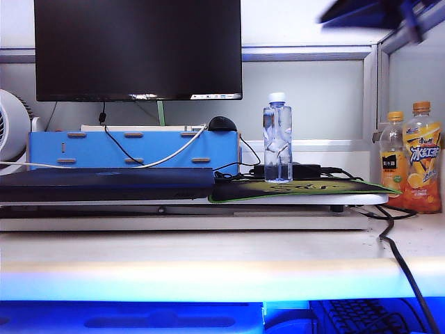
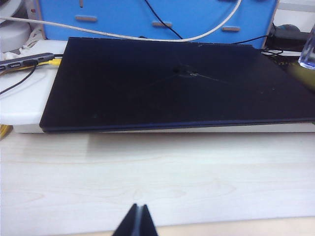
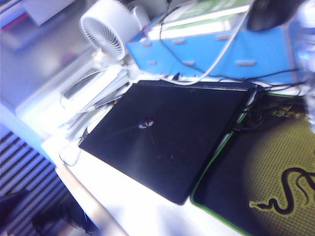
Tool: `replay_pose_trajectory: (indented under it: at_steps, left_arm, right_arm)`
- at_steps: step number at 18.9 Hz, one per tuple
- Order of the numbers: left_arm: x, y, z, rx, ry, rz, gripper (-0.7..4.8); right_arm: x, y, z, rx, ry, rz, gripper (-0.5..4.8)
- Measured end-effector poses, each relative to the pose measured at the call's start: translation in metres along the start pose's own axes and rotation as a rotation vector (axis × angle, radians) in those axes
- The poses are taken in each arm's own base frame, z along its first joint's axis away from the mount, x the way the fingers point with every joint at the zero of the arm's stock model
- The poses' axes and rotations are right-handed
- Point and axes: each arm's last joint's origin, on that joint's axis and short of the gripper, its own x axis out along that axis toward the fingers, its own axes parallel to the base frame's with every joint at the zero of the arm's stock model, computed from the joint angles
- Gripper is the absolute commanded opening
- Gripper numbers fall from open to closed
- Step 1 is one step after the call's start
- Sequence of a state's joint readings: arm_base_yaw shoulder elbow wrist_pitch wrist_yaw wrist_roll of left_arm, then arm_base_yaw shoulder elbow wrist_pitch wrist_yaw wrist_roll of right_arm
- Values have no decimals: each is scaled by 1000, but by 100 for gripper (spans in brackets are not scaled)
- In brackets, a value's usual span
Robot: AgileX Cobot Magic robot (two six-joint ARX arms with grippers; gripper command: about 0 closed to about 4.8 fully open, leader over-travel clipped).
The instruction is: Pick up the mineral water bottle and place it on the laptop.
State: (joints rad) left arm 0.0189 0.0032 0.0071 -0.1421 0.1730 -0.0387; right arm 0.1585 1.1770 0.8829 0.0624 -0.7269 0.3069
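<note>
Approach step. Bottle [image 1: 277, 138] stood upright on the mat [image 1: 306, 189], just right of the laptop [image 1: 104, 183]. My right gripper [image 1: 389, 14] was high above, blurred; slightly open, empty. Left gripper [image 2: 136, 221] clenched, empty. Next: descend, open around bottle.

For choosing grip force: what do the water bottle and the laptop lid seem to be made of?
Mineral water bottle: thin clear plastic, glossy, the wall visible through it; white cap looks plastic too. Laptop: dark matte lid, metal or plastic, unclear; faint scratch lines show.
</note>
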Motion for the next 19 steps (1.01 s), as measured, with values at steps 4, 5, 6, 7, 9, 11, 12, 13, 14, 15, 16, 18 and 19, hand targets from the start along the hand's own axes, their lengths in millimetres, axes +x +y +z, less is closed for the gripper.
replay_pose_trajectory:
  at_steps: [4, 5, 6, 7, 9, 11, 12, 13, 14, 15, 16, 18, 19]
  left_arm:
    - [0, 0, 0, 0, 0, 0, -2]
    - [0, 0, 0, 0, 0, 0, -2]
    - [0, 0, 0, 0, 0, 0, -2]
    - [0, 0, 0, 0, 0, 0, -2]
    - [0, 0, 0, 0, 0, 0, -2]
    - [0, 0, 0, 0, 0, 0, -2]
    - [0, 0, 0, 0, 0, 0, -2]
    - [0, 0, 0, 0, 0, 0, -2]
    - [0, 0, 0, 0, 0, 0, -2]
    - [0, 0, 0, 0, 0, 0, -2]
    - [0, 0, 0, 0, 0, 0, -2]
    - [0, 0, 0, 0, 0, 0, -2]
    - [0, 0, 0, 0, 0, 0, -2]
  right_arm:
    - [33, -7, -17, -273, 47, -300, 479]
    - [45, -2, -20, -429, 46, -441, 479]
    - [55, -1, -22, -503, 25, -504, 479]
    - [64, -6, -21, -539, -11, -532, 479]
    - [80, -18, -21, -543, -52, -568, 479]
    - [103, -34, -18, -506, -74, -612, 479]
    - [124, -47, -19, -492, -53, -612, 479]
    - [135, -53, -18, -477, -50, -609, 479]
    - [144, -58, -16, -458, -57, -614, 479]
    - [154, -66, -15, -435, -63, -631, 479]
    - [161, -71, -14, -429, -63, -637, 479]
    - [174, -78, -7, -429, -83, -645, 479]
    - [178, -80, -6, -429, -88, -651, 479]
